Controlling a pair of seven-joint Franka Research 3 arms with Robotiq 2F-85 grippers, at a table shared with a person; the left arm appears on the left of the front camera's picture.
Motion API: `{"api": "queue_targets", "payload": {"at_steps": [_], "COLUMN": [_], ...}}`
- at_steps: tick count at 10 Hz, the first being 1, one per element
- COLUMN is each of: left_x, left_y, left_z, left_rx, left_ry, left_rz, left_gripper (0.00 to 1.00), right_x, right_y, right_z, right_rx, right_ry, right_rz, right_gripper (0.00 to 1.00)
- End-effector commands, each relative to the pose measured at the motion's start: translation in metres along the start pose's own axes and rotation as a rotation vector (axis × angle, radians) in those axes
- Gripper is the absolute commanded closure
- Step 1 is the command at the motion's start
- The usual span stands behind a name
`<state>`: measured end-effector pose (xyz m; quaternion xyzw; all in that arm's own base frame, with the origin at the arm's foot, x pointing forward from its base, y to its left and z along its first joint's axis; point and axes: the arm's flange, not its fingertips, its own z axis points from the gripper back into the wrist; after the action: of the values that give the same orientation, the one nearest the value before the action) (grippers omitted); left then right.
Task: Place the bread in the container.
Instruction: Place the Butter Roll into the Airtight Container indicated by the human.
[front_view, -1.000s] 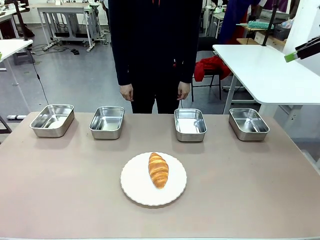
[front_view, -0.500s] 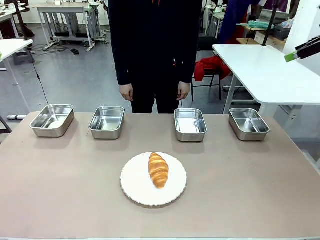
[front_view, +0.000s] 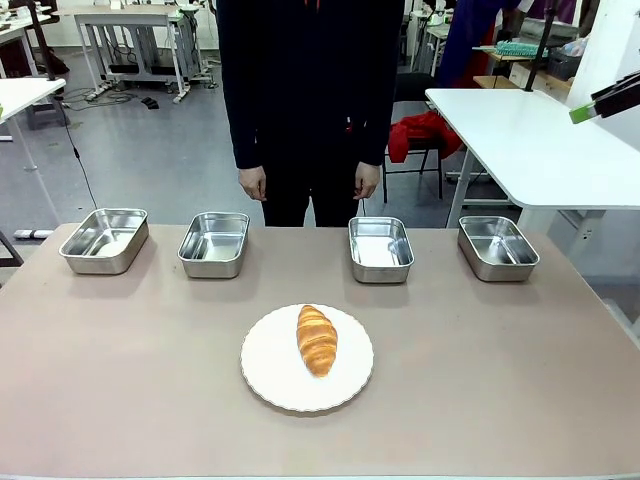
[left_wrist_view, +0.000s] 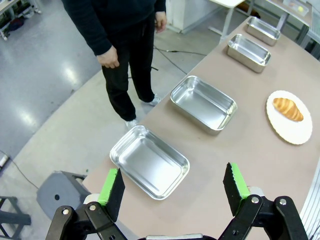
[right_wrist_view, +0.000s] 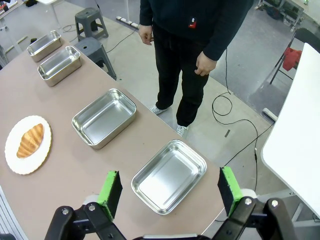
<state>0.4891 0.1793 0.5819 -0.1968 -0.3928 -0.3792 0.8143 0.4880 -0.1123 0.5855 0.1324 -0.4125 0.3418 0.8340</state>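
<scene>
A golden-brown croissant (front_view: 317, 339) lies on a round white plate (front_view: 270, 375) at the table's middle front; it shows too as the croissant (left_wrist_view: 287, 108) and the croissant (right_wrist_view: 30, 140). Four steel pans stand in a row along the far edge: far-left pan (front_view: 105, 240), second pan (front_view: 214, 243), third pan (front_view: 380, 248), far-right pan (front_view: 497, 247). My left gripper (left_wrist_view: 173, 187) hangs open high above the far-left pan (left_wrist_view: 149, 161). My right gripper (right_wrist_view: 170, 192) hangs open high above the far-right pan (right_wrist_view: 169, 175). A green-padded fingertip (front_view: 583, 113) juts in at the upper right of the front view.
A person in dark clothes (front_view: 310, 90) stands at the far side, hands (front_view: 253, 184) down by the sides. A white table (front_view: 540, 150) stands at the right, and a grey stool (right_wrist_view: 92, 22) is on the floor beyond the table's corner.
</scene>
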Motion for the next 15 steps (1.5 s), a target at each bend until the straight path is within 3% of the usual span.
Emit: {"api": "queue_targets", "payload": {"at_steps": [1,15], "left_x": [0.0009,0.0009], "left_y": [-0.0001,-0.0001], "left_z": [-0.0002,-0.0002], "left_rx": [-0.002,-0.002], "left_ry": [-0.001,-0.001], "left_rz": [-0.013,-0.013], "left_gripper": [0.00,0.00], "right_x": [0.0002,0.0002], "right_y": [-0.0001,-0.0001], "right_z": [0.0007,0.0007], "right_rx": [-0.002,-0.002], "right_ry": [-0.004,-0.004], "right_rz": [-0.003,-0.003], "right_gripper": [0.00,0.00]}}
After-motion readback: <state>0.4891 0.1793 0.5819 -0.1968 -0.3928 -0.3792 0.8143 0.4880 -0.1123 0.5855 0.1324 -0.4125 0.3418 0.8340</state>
